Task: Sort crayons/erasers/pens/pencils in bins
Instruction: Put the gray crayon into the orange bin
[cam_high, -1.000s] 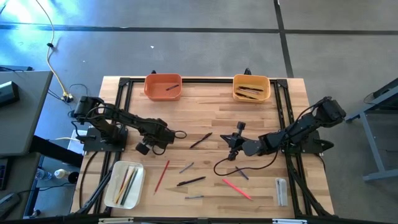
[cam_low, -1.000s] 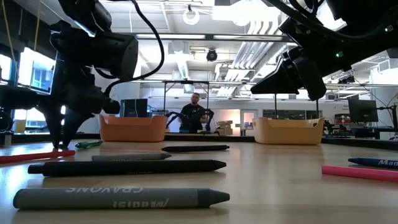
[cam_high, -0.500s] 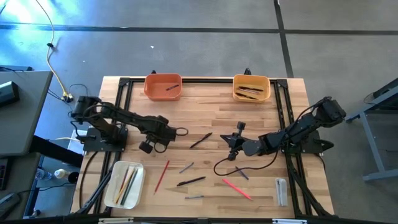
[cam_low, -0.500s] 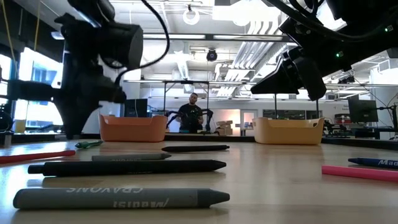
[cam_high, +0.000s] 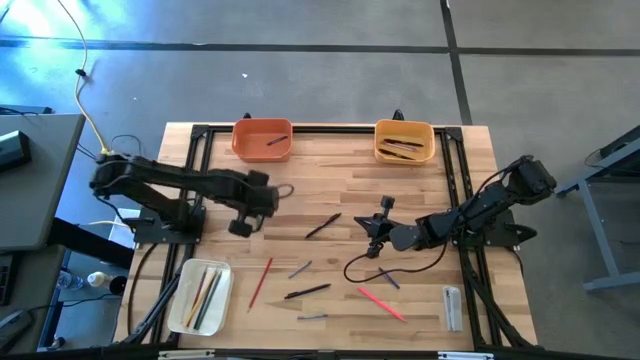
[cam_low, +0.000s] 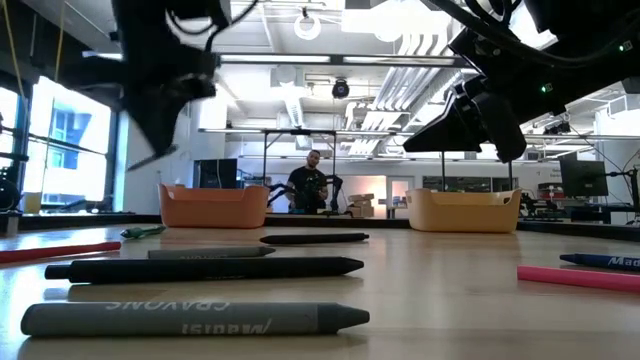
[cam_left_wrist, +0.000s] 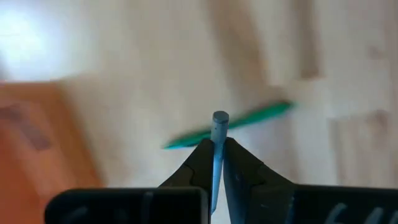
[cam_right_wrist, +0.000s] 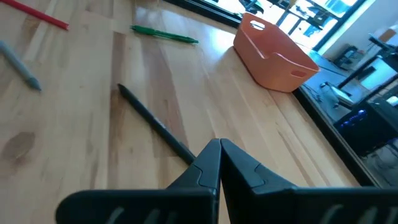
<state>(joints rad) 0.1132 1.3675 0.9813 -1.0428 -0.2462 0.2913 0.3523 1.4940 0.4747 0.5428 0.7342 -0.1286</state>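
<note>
Nearest edge of the table: a grey crayon (cam_low: 190, 318) lies flat. Just behind it is a black pen (cam_low: 200, 268), then another grey crayon (cam_low: 210, 253). A red pencil (cam_high: 260, 282) lies to the left of these. A pink crayon (cam_high: 382, 304) and a small clear block (cam_high: 452, 307) lie to the right. The white bin (cam_high: 186, 305) sits at the near-left corner w/ several coloured pencils inside.

Mid-table: a second black pen (cam_high: 323, 225) lies at a slant btwn the two arms. The right gripper (cam_right_wrist: 219, 146) hangs well above the wood beside it, fingers pressed together, nothing in them. The left gripper (cam_left_wrist: 217, 142) is up off the table, left of centre. Its fingers are clamped on a thin grey stick (cam_left_wrist: 219, 118), which pokes out past the tips. A green pencil (cam_right_wrist: 165, 34) lies on the wood below it, apart from the gripper.

Far edge: the orange bin (cam_high: 262, 140) has one dark stick in it. The yellow-orange bin (cam_high: 404, 141) holds a few pens. They stand well apart.

Beyond the table a person (cam_low: 313, 185) stands in the room.
</note>
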